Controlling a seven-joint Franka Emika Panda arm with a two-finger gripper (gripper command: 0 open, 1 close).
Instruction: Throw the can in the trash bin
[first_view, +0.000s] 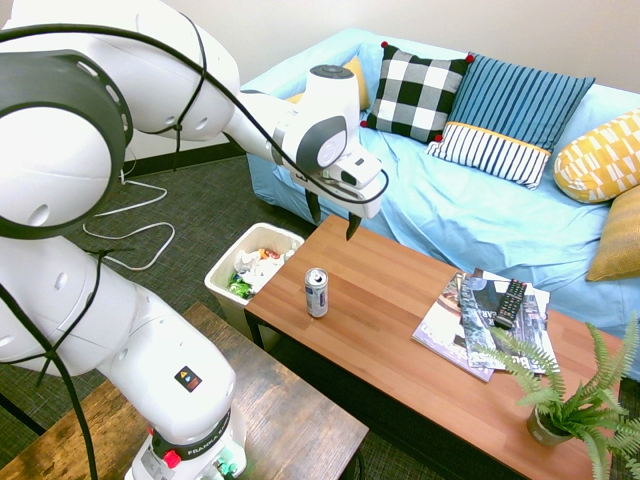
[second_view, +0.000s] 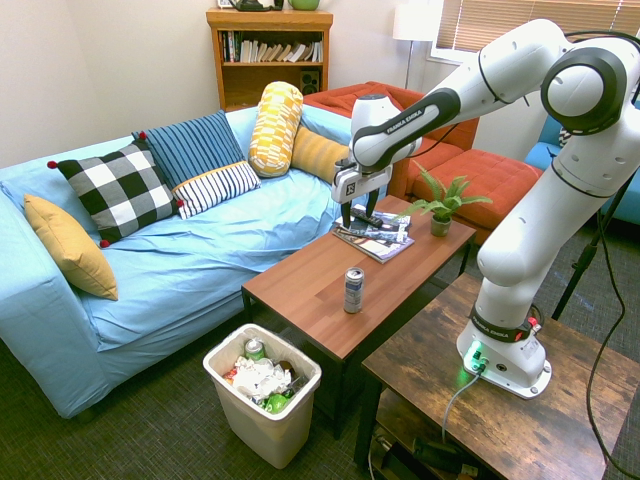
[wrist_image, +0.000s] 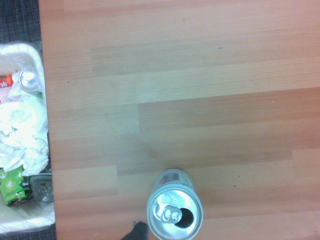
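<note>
A white robot arm's two-finger gripper (first_view: 333, 218) hangs above the long wooden coffee table (first_view: 400, 330) in a living rm, pointing straight down w/ its dark fingers spread wide and nothing between them. The slim silver-white drink can w/ blue markings (first_view: 316, 292) stands upright on the tabletop, near the table end closest to the bin, well below the gripper and apart from it. From the wrist view the can (wrist_image: 175, 211) shows its metal pull-tab top, already opened, w/ bare wood planks around it.

Just beside that table end, on the dark carpet, sits the cream-white rectangular plastic trash bin (second_view: 283, 425), lower than the tabletop and holding crumpled white paper, green and orange wrappers, plus another can lying among them; the wrist view catches the same rubbish past the table's edge.

Further along the table: a fanned stack of magazines (first_view: 470, 325) w/ a black remote control (first_view: 510, 302) resting on top, and a small potted fern (first_view: 565, 395) at the far end. Behind the table runs a light-blue covered sofa (first_view: 480, 215) w/ a black-and-white checked cushion (first_view: 415, 90), a blue striped cushion (first_view: 510, 115) and yellow patterned cushions (first_view: 600, 155). A wooden bookshelf (second_view: 268, 55) stands against the back wall.
</note>
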